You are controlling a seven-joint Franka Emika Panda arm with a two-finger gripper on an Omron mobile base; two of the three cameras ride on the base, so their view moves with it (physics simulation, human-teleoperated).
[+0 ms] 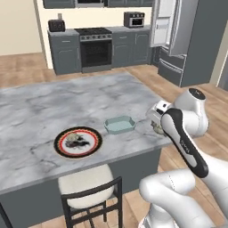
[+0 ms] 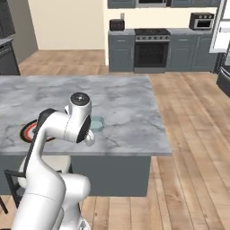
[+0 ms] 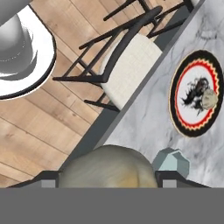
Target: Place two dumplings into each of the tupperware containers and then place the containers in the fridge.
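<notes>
A tan dumpling (image 3: 107,168) sits between my gripper's (image 3: 109,180) two finger tips, and the gripper is shut on it. From the left base camera the gripper (image 1: 156,124) hangs over the counter's near right edge, just right of a pale blue-green tupperware container (image 1: 120,124), which stands empty. The container (image 3: 171,162) lies close beside the held dumpling. Another dumpling (image 3: 209,99) rests on the red-and-black-rimmed plate (image 3: 183,114). The fridge (image 1: 191,44) stands at the back right with a door open. My arm hides most of the container (image 2: 99,122) in the right base view.
The grey marble island (image 1: 40,107) holds the plate (image 1: 62,149) left of the container. A black chair with a cream seat (image 1: 87,183) stands under the island's near edge. Stove and oven (image 1: 95,49) line the back wall. Wooden floor (image 2: 193,134) lies to the island's right.
</notes>
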